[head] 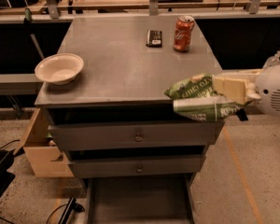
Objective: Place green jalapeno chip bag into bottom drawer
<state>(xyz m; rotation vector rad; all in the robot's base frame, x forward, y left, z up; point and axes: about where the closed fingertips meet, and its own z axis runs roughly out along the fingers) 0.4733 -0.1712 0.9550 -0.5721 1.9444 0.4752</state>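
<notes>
The green jalapeno chip bag (200,101) is crinkled, with white lettering, and hangs in the air over the cabinet's front right corner. My gripper (226,90) comes in from the right and is shut on the bag's right side, with a pale finger (231,87) lying across it. The bottom drawer (140,202) is pulled out at the foot of the grey cabinet, a shallow grey tray, below and to the left of the bag. My white arm (273,94) fills the right edge.
On the cabinet top (121,69) stand a white bowl (59,68) at the front left, a red soda can (183,33) and a small dark object (153,38) at the back. Two knobbed drawers (137,135) are shut. A cardboard box (39,150) sits at the left.
</notes>
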